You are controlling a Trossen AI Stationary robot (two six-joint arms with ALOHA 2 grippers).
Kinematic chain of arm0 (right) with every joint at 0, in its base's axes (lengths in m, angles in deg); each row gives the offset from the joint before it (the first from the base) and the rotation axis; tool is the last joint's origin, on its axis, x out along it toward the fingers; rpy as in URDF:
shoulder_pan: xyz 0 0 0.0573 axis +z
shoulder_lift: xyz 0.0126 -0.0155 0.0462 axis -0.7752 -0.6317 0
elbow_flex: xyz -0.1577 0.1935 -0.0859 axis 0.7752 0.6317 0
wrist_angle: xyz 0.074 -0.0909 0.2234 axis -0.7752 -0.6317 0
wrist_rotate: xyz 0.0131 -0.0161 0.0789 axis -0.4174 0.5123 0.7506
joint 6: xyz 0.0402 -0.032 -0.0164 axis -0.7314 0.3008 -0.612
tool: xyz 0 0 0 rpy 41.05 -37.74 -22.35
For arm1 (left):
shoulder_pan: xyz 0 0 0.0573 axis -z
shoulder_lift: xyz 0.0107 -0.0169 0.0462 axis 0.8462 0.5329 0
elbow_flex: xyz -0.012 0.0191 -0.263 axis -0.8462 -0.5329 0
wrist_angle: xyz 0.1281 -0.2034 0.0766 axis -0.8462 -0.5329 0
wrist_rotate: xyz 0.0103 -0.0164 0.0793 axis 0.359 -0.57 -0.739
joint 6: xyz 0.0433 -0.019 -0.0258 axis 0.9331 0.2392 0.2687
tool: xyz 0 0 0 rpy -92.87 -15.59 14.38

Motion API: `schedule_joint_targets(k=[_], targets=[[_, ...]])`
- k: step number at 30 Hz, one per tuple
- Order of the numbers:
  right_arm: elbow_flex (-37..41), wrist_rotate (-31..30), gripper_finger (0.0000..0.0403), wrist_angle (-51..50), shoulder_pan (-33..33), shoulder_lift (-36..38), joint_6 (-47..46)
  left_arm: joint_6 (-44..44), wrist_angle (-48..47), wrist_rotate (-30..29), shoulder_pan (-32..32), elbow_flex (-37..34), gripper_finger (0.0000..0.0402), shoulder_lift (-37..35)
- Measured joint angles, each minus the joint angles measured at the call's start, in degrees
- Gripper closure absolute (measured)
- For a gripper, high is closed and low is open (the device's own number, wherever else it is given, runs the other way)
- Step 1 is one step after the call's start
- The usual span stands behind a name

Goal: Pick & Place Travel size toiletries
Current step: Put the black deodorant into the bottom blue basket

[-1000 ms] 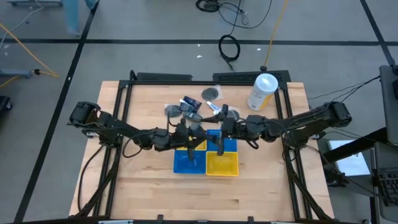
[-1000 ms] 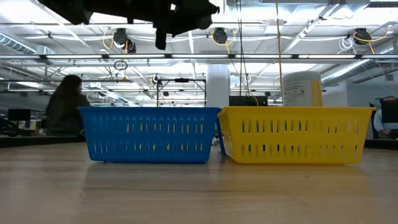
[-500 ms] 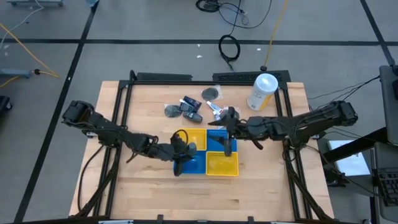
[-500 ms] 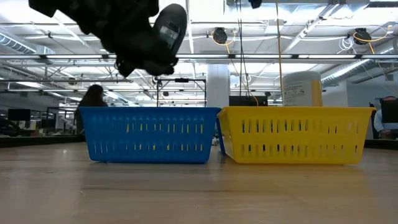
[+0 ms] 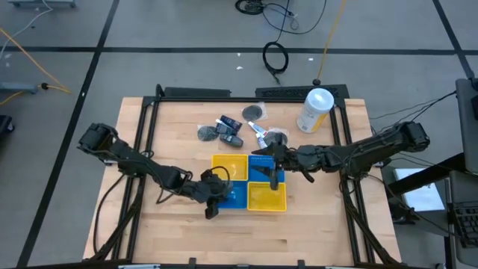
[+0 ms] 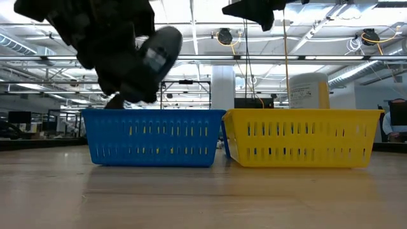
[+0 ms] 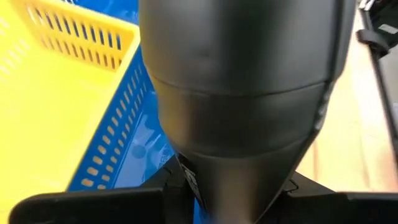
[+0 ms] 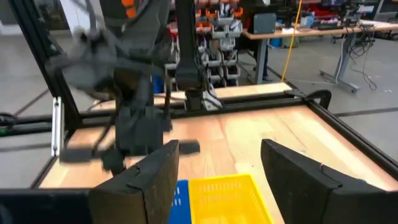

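Note:
My left gripper (image 5: 212,199) is shut on a dark grey bottle (image 7: 242,93) that fills the left wrist view. In the low view it shows above the rim of the near blue tray (image 6: 156,137), at that tray's near-left part in the high view. My right gripper (image 8: 221,174) is open, holds nothing, and hovers over the far blue tray (image 5: 261,161). Several other toiletries lie on the table beyond the trays: a round grey packet (image 5: 255,112), dark bottles (image 5: 229,128), a white tube (image 5: 258,132). My left gripper holds the dark bottle by its body (image 7: 242,168), pinched between the two fingers; the bottle itself hides the fingertips in the wrist view. The bottle is lowered into the tray and tilted, its round end (image 6: 160,52) raised above the blue tray's rim.
Square trays sit in a block at the table's middle: yellow (image 5: 228,166) and blue on the far side, blue (image 5: 237,196) and yellow (image 5: 267,198) on the near side. A tall white-and-cream canister (image 5: 315,110) stands at the far right. Bare wood (image 5: 172,142) lies on the left.
My left gripper has carried the bottle toward the table's near edge, from over the far trays to the near blue tray's near-left part, and has come lower. My right gripper has shifted slightly toward the near edge over the far blue tray.

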State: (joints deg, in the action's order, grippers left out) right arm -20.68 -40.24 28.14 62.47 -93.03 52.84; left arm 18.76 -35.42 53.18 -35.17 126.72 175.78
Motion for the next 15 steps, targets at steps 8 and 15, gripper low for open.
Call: schedule_joint_targets(k=[8, 15], targets=[[0.7, 0.0, 0.019, 1.1, 0.0, 0.0, 0.1, -0.6, 2.9, 3.5, -1.3, 0.0, 0.0307, 5.1], [0.7, 0.0, 0.0191, 0.6, 0.0, 0.0, 0.2, -0.2, 3.5, 3.0, -1.5, 0.0, 0.028, 5.5]])
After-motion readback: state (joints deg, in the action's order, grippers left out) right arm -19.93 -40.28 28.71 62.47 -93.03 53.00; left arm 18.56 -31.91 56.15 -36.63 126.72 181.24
